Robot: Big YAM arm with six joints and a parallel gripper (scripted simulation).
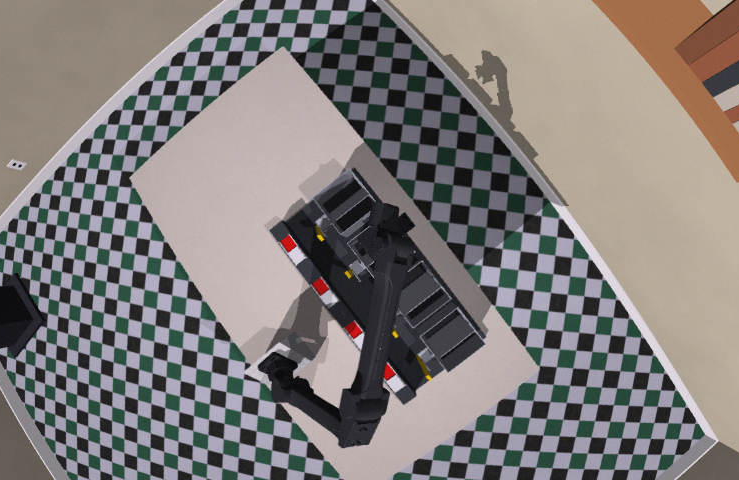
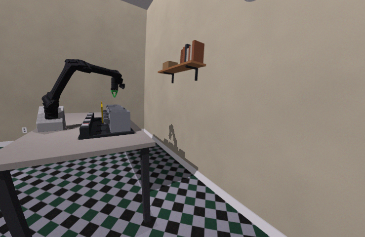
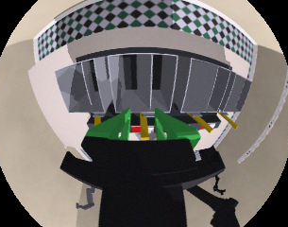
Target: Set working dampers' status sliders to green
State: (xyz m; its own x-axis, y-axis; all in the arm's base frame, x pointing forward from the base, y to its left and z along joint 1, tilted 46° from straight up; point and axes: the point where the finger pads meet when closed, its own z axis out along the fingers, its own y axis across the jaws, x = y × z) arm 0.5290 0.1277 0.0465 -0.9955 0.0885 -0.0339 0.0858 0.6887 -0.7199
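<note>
Four grey box dampers stand in a row on a black base (image 1: 371, 291) on the table; the end ones (image 1: 347, 199) (image 1: 452, 339) show plainly, and my arm hides part of the middle ones. In front of each is a slider, and all show red (image 1: 289, 243) (image 1: 320, 285) (image 1: 354, 329) (image 1: 388, 371). Small yellow levers (image 1: 320, 233) (image 1: 423, 367) stick out at the dampers' fronts; one stands upright (image 2: 101, 111). My gripper (image 2: 114, 93) hangs well above the dampers, pointing down. Its green fingers stand apart with nothing between them; a red slider and a yellow lever show through the gap.
My arm's base sits on a grey block (image 2: 50, 120) at the table's long edge away from the wall. The dampers' base lies close to the table's wall-side edge. A shelf with books (image 2: 182, 62) hangs on the wall, far off.
</note>
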